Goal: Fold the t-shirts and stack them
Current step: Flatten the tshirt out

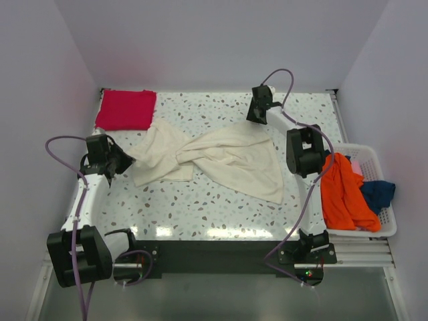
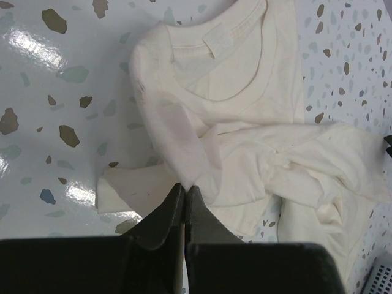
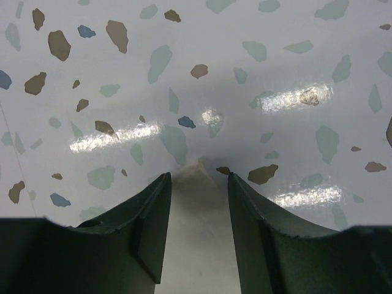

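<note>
**Cream t-shirt twisted mid-table, left edge pinched**

Left gripper closed tight on left edge. Right gripper open at far side of table, cream corner lying loose between fingers. Red t-shirt folded in far left corner; orange t-shirt and blue t-shirt in basket, right.

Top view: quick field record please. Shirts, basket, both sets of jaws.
red shirt: folded, far left corner of the table
cream shirt: unfolded, twisted, mid table
basket: right of the table
orange shirt: in the basket, hanging over its table-side rim
blue shirt: in the basket
left jaws: shut on the cream shirt's edge
right jaws: open, gripping nothing, at the far side of the table
</note>
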